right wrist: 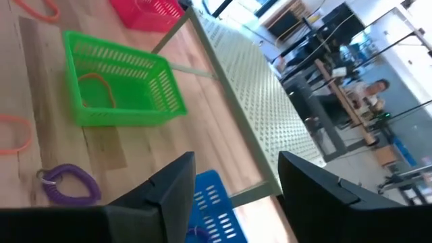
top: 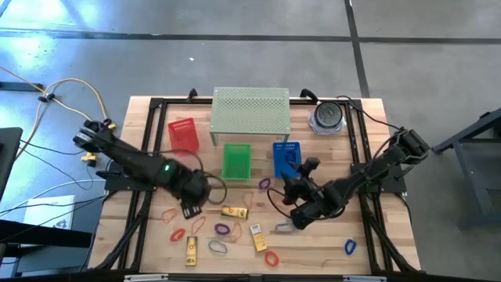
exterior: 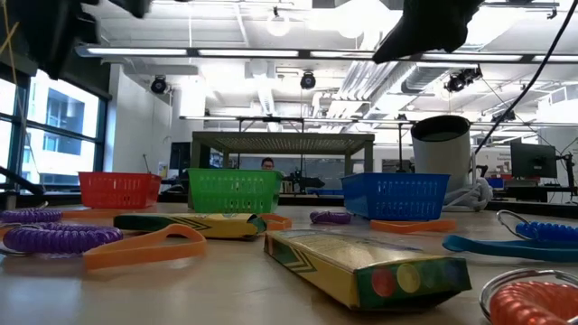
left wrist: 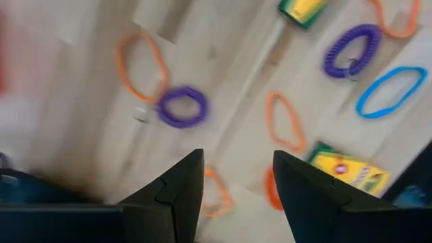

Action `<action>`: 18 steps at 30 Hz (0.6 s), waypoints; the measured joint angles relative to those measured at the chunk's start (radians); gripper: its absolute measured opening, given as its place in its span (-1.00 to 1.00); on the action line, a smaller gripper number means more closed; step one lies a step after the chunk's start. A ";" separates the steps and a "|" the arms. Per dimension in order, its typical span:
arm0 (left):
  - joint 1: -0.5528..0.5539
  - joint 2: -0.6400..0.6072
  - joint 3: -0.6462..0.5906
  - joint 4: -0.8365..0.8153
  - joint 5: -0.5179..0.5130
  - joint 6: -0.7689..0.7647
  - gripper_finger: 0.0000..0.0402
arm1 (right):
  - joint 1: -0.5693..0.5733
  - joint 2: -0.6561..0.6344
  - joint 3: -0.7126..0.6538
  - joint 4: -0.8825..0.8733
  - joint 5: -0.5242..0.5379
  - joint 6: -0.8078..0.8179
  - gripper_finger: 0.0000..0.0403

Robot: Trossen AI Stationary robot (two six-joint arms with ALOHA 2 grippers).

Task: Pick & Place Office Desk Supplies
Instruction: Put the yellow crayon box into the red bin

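Left gripper (top: 191, 210) hangs open above the loops (top: 221, 229) at the counter (top: 141, 141) front; three packets (top: 234, 211) lie there. Three baskets (top: 236, 160) line the shelf (top: 250, 110). Right gripper (top: 298, 170) spread, empty, by the blue one.

Bright, even light from ceiling strips in the low view; window glow at its left. Soft, faint shadows on the bench (top: 337, 235). Glare patch on the floor beyond the bench's far left corner. Left wrist view smeared with blur, worst at one side. Nearest packet (exterior: 366, 266) soft in the low view.
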 joint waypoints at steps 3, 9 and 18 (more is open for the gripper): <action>-0.093 0.000 -0.042 0.073 -0.001 -0.136 -0.14 | -0.006 0.000 0.000 0.007 -0.008 0.002 0.00; -0.233 0.005 -0.094 0.216 -0.029 -0.574 -0.14 | -0.012 0.000 0.000 0.010 -0.048 0.023 0.00; -0.338 0.098 -0.094 0.278 -0.082 -1.020 -0.14 | -0.012 0.000 0.000 0.024 -0.048 0.016 0.00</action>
